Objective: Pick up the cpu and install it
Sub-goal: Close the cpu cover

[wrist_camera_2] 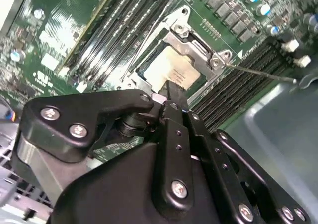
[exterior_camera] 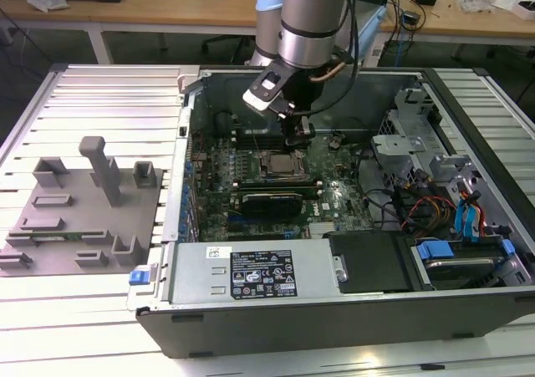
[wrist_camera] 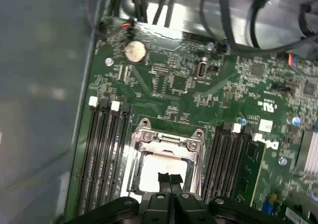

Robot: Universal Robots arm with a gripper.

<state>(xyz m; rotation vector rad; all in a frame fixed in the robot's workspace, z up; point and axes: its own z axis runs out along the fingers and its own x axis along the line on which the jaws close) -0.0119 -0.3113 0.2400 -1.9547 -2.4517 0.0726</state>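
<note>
While the cpu (wrist_camera: 151, 172) lies flat inside the metal-rimmed socket frame (wrist_camera: 166, 137) on the green motherboard (wrist_camera: 174, 85), the gripper (wrist_camera: 169, 178) stands directly over it, fingers (wrist_camera: 164, 180) closed together with nothing between them; contact with the chip cannot be told. Memory slots (wrist_camera: 107, 149) flank the socket. A grey moulded tray (exterior_camera: 75, 218) sits on the desk (exterior_camera: 84, 310), at the exterior view's left of the open computer case (exterior_camera: 334, 318).

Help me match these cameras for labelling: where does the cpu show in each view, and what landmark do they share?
Exterior view: the cpu sits mid-motherboard, beneath the gripper.
Second wrist view: pale square inside the socket frame, just beyond the gripper.
First wrist view: pale square in that frame, partly behind the gripper.
Shared landmark: the metal-rimmed socket frame.
</note>
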